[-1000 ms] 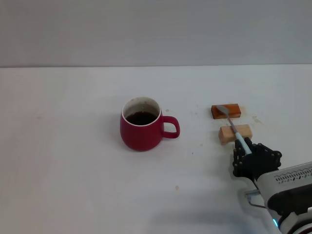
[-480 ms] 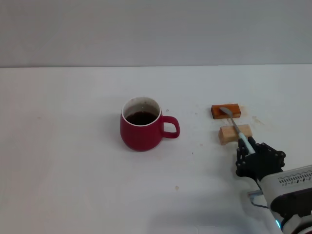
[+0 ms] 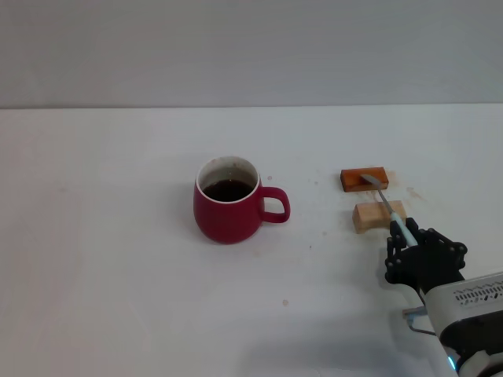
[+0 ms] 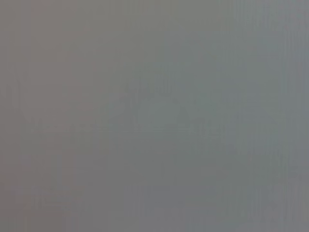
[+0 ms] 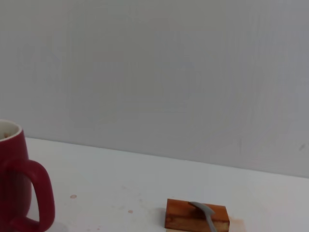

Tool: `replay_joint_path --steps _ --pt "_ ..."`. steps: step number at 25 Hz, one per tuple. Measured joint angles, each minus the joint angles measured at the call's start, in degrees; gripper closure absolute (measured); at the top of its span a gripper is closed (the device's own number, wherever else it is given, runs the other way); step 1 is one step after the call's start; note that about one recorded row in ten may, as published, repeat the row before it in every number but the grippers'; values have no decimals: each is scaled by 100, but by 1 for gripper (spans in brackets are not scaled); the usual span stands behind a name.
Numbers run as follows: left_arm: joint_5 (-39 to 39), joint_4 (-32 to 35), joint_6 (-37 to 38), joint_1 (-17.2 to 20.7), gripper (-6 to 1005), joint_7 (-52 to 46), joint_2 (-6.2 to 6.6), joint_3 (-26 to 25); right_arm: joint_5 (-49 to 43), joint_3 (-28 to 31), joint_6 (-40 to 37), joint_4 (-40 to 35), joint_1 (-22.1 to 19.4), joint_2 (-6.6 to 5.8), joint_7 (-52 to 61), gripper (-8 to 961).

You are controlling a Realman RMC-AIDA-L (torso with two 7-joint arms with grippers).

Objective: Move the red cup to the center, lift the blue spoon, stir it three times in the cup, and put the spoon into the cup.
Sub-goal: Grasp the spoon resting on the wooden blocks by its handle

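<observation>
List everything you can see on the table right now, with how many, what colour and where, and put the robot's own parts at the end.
red cup: one, dark red with a white inside and dark liquid, near the table's middle, handle toward the robot's right.
blue spoon: one, grey metal bowl and pale blue handle, lying across the two blocks, bowl on the far block, handle end at the right gripper.
orange-brown block: one, right of the cup, farther from the robot.
tan block: one, just nearer than the orange-brown block.
table: one, white, under everything.
right gripper: one, black, at the near right, fingers closed around the spoon handle.
left gripper: not in view.
</observation>
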Motion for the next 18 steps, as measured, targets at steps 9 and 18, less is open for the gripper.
replay_joint_path --steps 9,18 --pt "0 0 33 16 136 0 7 9 29 -9 50 -5 3 8 -87 791" --pt "0 0 56 27 136 -18 8 9 53 0 145 -31 14 15 -57 792"
